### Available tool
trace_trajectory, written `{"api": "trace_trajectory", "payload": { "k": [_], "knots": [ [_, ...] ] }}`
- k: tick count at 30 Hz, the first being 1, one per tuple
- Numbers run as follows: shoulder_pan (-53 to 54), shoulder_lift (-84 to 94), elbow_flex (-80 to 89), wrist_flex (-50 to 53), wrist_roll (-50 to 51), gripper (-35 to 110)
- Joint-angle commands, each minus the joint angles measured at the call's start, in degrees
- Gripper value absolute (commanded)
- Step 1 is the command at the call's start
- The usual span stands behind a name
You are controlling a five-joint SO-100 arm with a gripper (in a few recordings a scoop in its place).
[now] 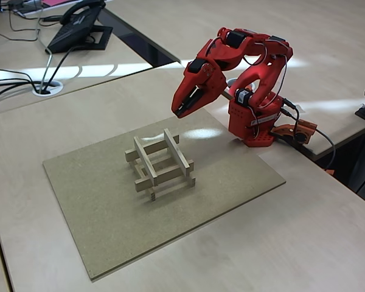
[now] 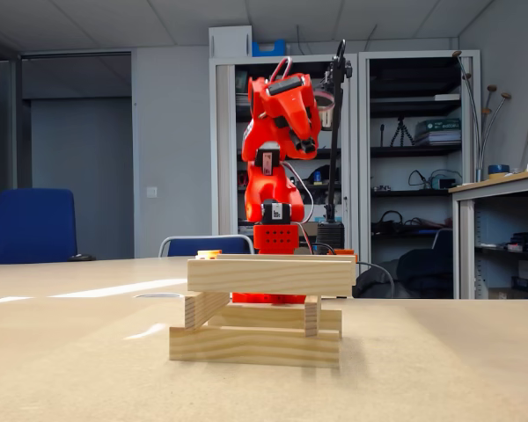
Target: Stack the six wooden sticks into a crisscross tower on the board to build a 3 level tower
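Note:
The tower (image 1: 145,160) stands near the middle of the board (image 1: 109,207): pale wooden sticks laid in crossed pairs, three layers forming an open square. Seen from the low side, the tower (image 2: 268,275) shows all three layers, the top stick lying level across the front. My red gripper (image 1: 178,111) hangs in the air behind and to the right of the tower, well above it and touching nothing. Its jaws point down towards the board, look closed together and hold nothing. In a fixed view the gripper (image 2: 284,105) is high above the tower, directly behind it.
The arm's base (image 1: 252,125) is clamped at the desk's right edge, just past the board's far corner. A desk phone (image 1: 79,24) and cables lie on the far-left desk. Bare tabletop (image 1: 304,243) surrounds the board. Chairs and shelves (image 2: 414,176) stand in the background.

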Motion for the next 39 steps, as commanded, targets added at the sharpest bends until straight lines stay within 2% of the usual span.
{"api": "trace_trajectory", "payload": {
  "k": [1,8,15,27,31,37,39],
  "knots": [
    [0.26,9.05,9.67,-8.26,-1.76,0],
    [3.25,24.35,24.43,-17.84,-7.73,0],
    [6.06,37.27,31.99,-20.57,-9.40,0],
    [6.50,36.91,33.13,-23.73,-7.56,0],
    [6.59,36.91,35.68,-30.76,-7.47,0],
    [7.21,36.83,44.74,-48.87,-4.57,0],
    [6.94,36.91,44.74,-49.66,-7.03,0]
  ]
}}
